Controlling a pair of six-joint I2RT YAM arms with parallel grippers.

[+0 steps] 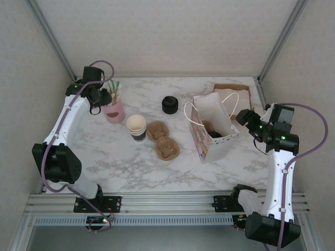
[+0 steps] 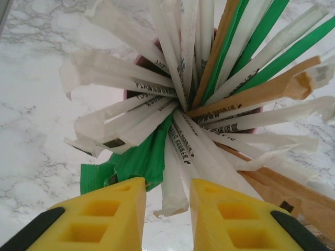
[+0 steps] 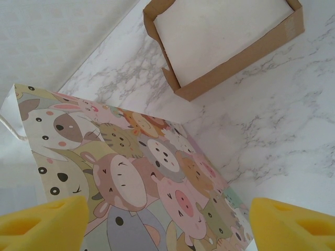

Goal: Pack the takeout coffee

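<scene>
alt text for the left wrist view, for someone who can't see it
A pink cup crammed with wrapped straws in white, green and tan, seen from above, fanning out over a marble table. At the bottom edge the left pincer shows two yellow fingers slightly apart, a white wrapper tip between them.

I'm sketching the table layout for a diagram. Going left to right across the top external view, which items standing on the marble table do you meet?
From the left: pink holder of wrapped straws → stack of paper cups → pile of black lids → cartoon-animal gift bag.
</scene>
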